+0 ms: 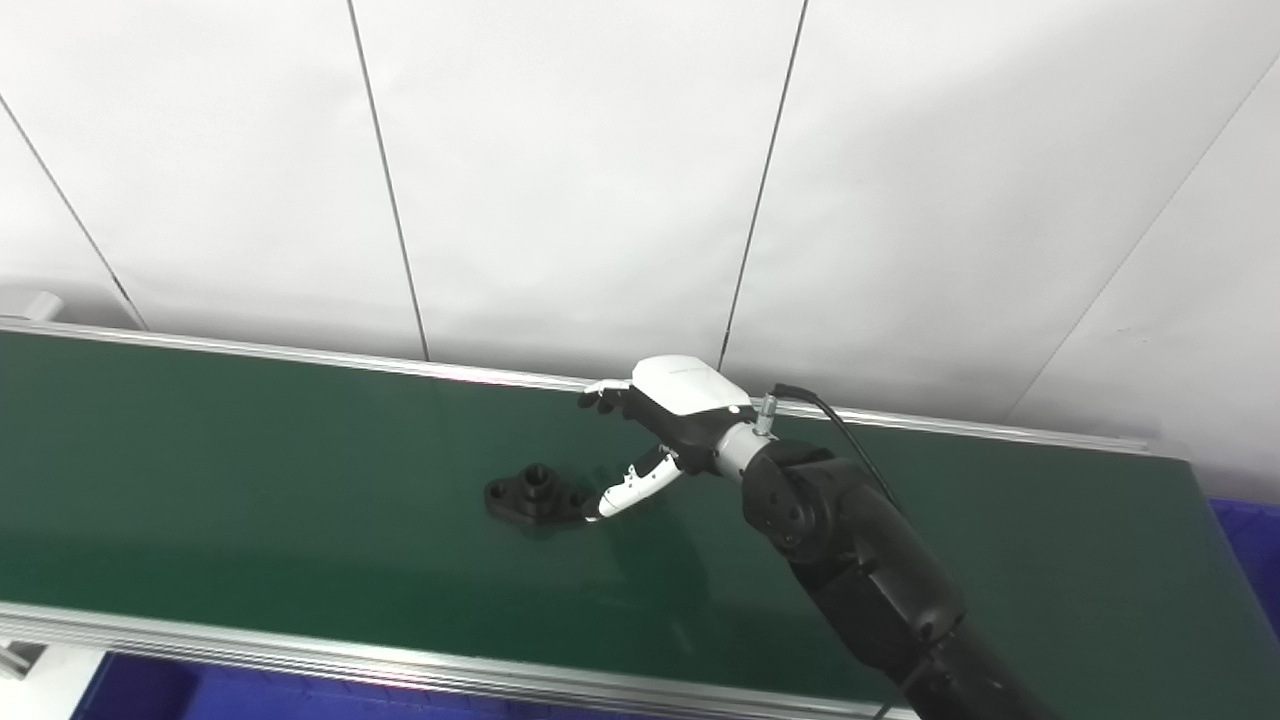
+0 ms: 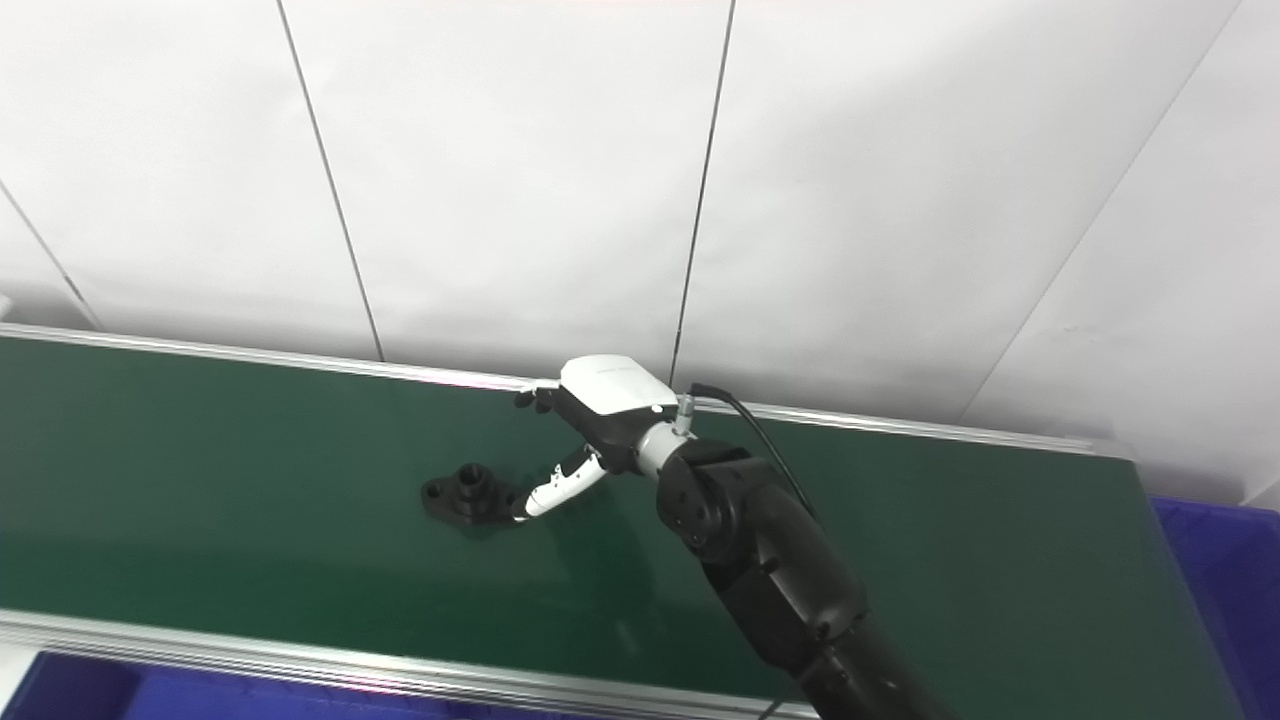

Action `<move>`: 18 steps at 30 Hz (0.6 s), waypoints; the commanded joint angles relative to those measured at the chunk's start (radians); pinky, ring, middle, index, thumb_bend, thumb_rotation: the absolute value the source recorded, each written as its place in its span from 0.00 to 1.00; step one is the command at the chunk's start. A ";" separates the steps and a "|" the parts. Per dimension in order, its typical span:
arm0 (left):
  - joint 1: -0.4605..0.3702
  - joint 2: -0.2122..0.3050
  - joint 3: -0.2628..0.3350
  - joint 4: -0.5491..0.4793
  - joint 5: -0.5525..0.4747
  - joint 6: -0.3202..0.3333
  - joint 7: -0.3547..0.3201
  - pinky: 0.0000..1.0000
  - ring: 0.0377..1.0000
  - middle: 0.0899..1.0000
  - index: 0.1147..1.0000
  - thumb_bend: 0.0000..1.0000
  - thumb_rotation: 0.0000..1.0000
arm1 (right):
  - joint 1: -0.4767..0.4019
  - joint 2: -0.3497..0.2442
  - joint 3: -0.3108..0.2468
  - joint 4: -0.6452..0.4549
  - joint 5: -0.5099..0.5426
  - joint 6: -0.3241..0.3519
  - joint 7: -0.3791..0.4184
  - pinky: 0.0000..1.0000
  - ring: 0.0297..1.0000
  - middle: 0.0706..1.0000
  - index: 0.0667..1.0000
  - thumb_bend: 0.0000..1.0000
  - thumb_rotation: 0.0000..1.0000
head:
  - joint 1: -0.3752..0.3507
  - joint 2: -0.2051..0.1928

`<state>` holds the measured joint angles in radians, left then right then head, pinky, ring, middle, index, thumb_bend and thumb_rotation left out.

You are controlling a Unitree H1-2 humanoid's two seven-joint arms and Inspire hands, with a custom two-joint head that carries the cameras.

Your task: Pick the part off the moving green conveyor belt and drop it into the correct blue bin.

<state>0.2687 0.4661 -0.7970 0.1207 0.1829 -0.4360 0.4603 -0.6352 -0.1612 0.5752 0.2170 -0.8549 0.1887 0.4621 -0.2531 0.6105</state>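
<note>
A small black part (image 1: 535,494) with a flat flange and a raised round boss lies on the green conveyor belt (image 1: 250,480); it also shows in the right eye view (image 2: 470,494). My right hand (image 1: 660,420) reaches over the belt just right of the part, open, fingers apart. Its thumb tip touches or nearly touches the part's right end, while the fingers (image 1: 603,397) stretch above and beyond it. The right hand shows in the right eye view (image 2: 590,415) too. The left hand is not in view.
Aluminium rails run along the belt's far edge (image 1: 300,352) and near edge (image 1: 300,655). Blue bins show below the near rail (image 1: 250,695) and past the belt's right end (image 1: 1250,540). A white panelled wall stands behind.
</note>
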 commanded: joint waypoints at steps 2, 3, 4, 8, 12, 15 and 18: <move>0.006 0.004 0.003 -0.031 0.015 -0.034 0.011 0.71 0.76 0.78 0.75 0.78 0.32 | -0.055 0.015 0.004 -0.004 -0.026 0.027 0.005 0.61 0.71 0.78 0.84 0.79 0.48 | 0.014 0.014; 0.007 0.004 0.003 -0.034 0.014 -0.034 0.010 0.72 0.76 0.78 0.76 0.78 0.32 | -0.056 0.019 0.006 -0.002 -0.031 0.030 0.008 0.60 0.71 0.78 0.83 0.79 0.47 | 0.014 0.014; 0.009 0.003 0.004 -0.038 0.014 -0.034 0.009 0.72 0.77 0.78 0.76 0.78 0.31 | -0.056 0.023 0.005 -0.001 -0.035 0.034 0.012 0.59 0.70 0.78 0.83 0.79 0.47 | 0.019 0.023; 0.013 -0.005 0.006 -0.050 0.017 -0.034 0.013 0.73 0.77 0.79 0.76 0.78 0.30 | -0.061 0.041 0.011 -0.004 -0.060 0.075 0.053 0.58 0.69 0.77 0.84 0.80 0.46 | 0.033 0.045; 0.017 -0.013 0.013 -0.059 0.017 -0.034 0.004 0.74 0.78 0.79 0.76 0.77 0.28 | -0.083 0.052 0.032 -0.008 -0.096 0.129 0.129 0.50 0.61 0.67 0.81 0.80 0.47 | 0.040 0.062; 0.018 -0.021 0.018 -0.063 0.021 -0.034 0.003 0.75 0.78 0.79 0.76 0.76 0.26 | -0.093 0.052 0.046 -0.021 -0.108 0.148 0.173 0.52 0.64 0.70 0.84 0.84 0.45 | 0.049 0.073; 0.022 -0.026 0.024 -0.068 0.031 -0.034 0.002 0.75 0.78 0.79 0.77 0.76 0.25 | -0.094 0.051 0.057 -0.032 -0.123 0.160 0.214 0.53 0.65 0.71 0.83 0.85 0.45 | 0.053 0.080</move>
<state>0.2798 0.4357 -0.7818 0.0821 0.1938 -0.4360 0.4553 -0.6786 -0.1177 0.6324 0.2219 -0.9625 0.3191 0.6623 -0.2010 0.6902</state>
